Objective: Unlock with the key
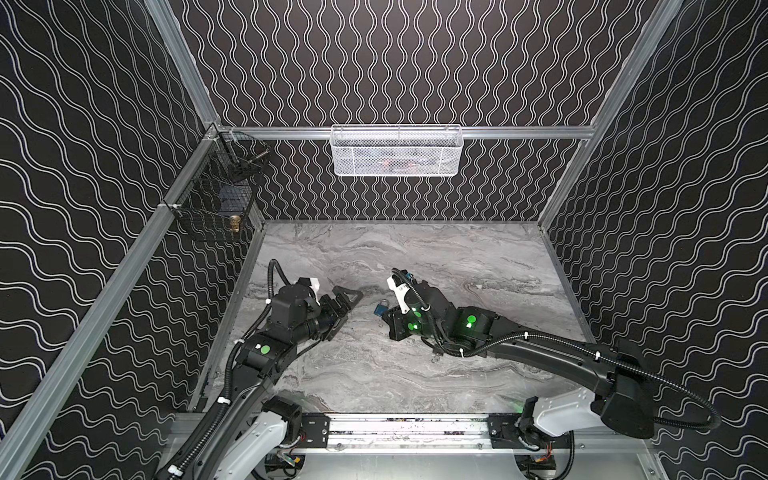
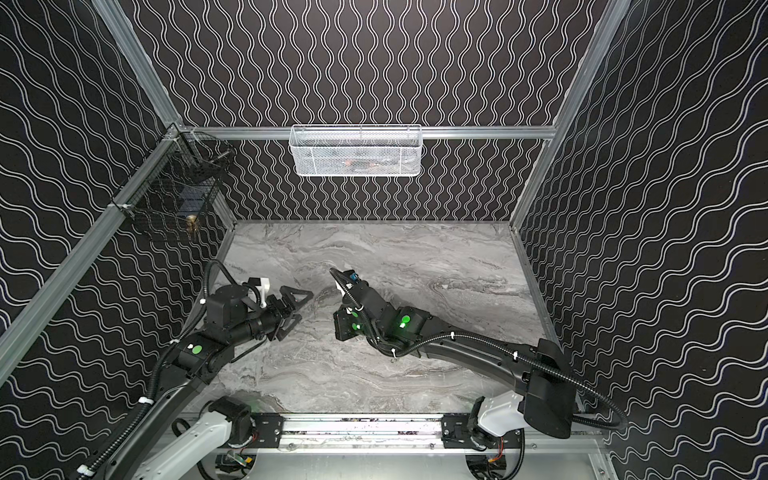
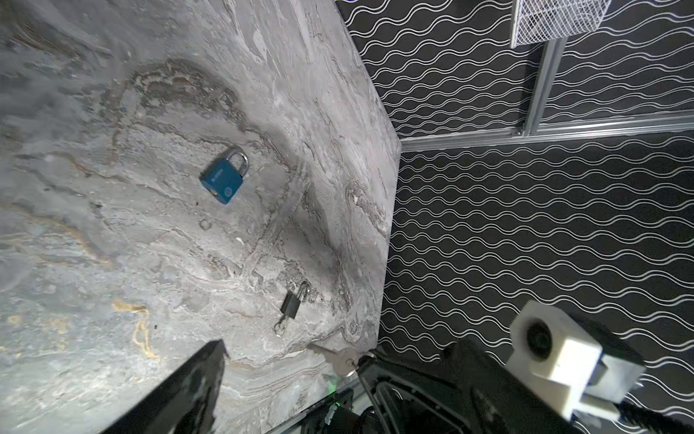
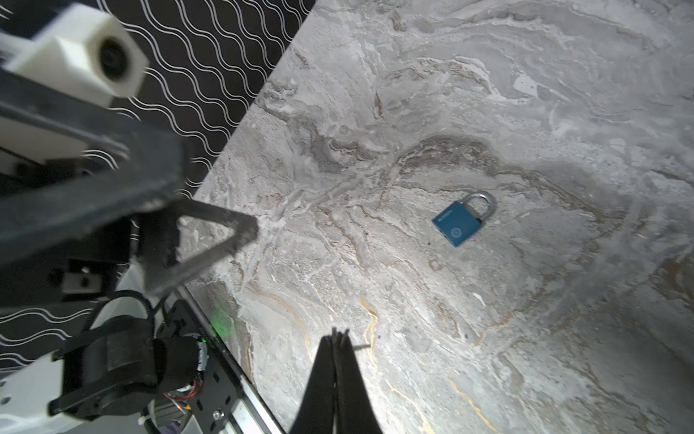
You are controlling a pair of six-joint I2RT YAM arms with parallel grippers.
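Note:
A blue padlock [image 1: 381, 308] with a silver shackle lies flat on the marble table [image 1: 415, 249], shown too in the left wrist view [image 3: 221, 180] and the right wrist view [image 4: 460, 220]. My right gripper [image 4: 338, 334] is shut on a silver key [image 3: 340, 360], pinched by its head with the blade sticking out toward the left arm. The padlock lies a short way beyond the right gripper's tips. My left gripper [image 1: 350, 309] is open and empty just left of the padlock; both of its fingers [image 3: 195, 379] show in its wrist view.
A small black padlock [image 3: 291, 304] with a key hanging from it lies nearer the table's right edge. A white mesh basket [image 1: 397, 151] hangs on the back rail and a black wire basket [image 1: 216, 195] on the left wall. The arms' base rail [image 1: 395, 428] runs along the front.

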